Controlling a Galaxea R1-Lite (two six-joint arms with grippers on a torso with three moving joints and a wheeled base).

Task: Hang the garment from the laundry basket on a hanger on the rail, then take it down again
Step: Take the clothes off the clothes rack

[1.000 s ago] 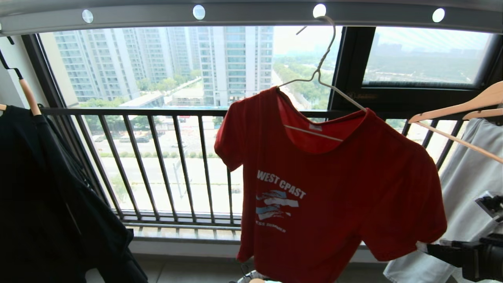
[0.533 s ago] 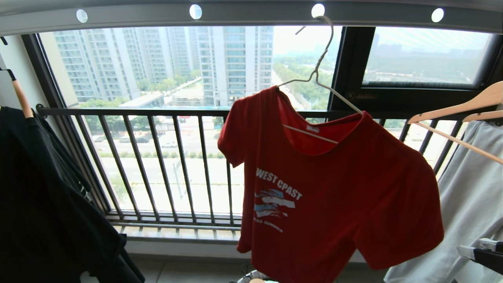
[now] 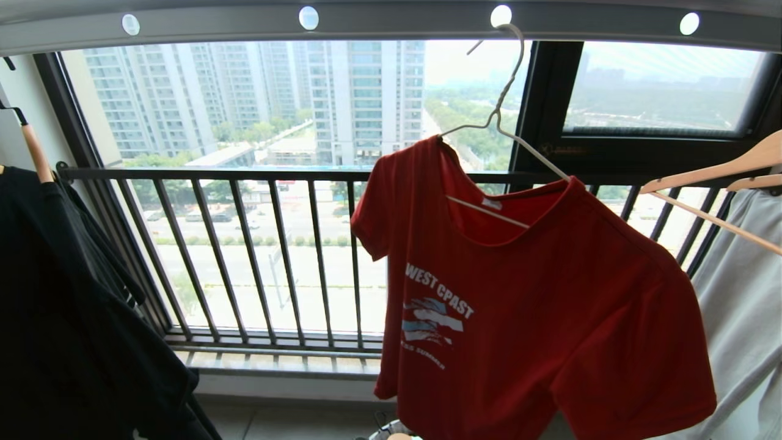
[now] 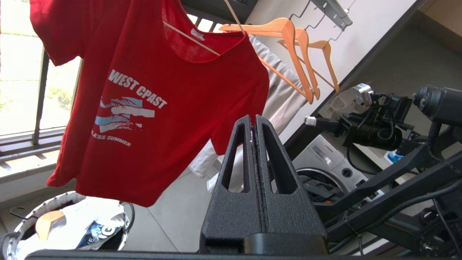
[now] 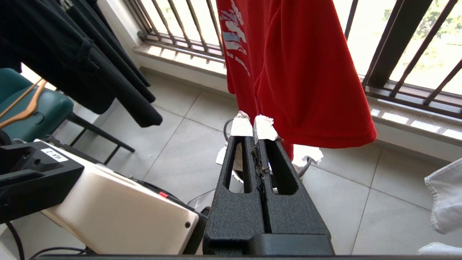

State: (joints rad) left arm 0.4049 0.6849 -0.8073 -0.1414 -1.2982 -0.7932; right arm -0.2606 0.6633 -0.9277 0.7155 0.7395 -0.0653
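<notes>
The red T-shirt (image 3: 537, 305) hangs on the thin cream-white wire hanger (image 3: 501, 122), whose hook sits in one of the round holes of the grey overhead rail (image 3: 397, 21). The hanger tilts, its left shoulder higher than its right, and its lower bar shows through the open neck beside the white neck label (image 3: 492, 203). White lettering and a pale blue print lie on the chest. Behind the shirt stands the dark barred window railing (image 3: 244, 256).

On the left a black garment (image 3: 67, 305) hangs from a wooden hanger. On the right a pale grey-white garment (image 3: 745, 305) hangs under wooden hangers (image 3: 708, 177).

Neither arm shows in the head view. In the left wrist view the left gripper (image 4: 254, 126) has its jaws pressed together with nothing between them, apart from the shirt and near its sleeve. In the right wrist view the right gripper (image 5: 254, 124), its tips wrapped in white tape, also has its jaws closed and empty, in front of the shirt's lower part and not touching it.

The laundry basket (image 4: 124, 216) stands on the tiled floor under the shirt. Inside it lie white cloth with a dark printed patch (image 4: 97, 231) and an orange-tan piece (image 4: 48, 222); what that piece is cannot be told.
</notes>
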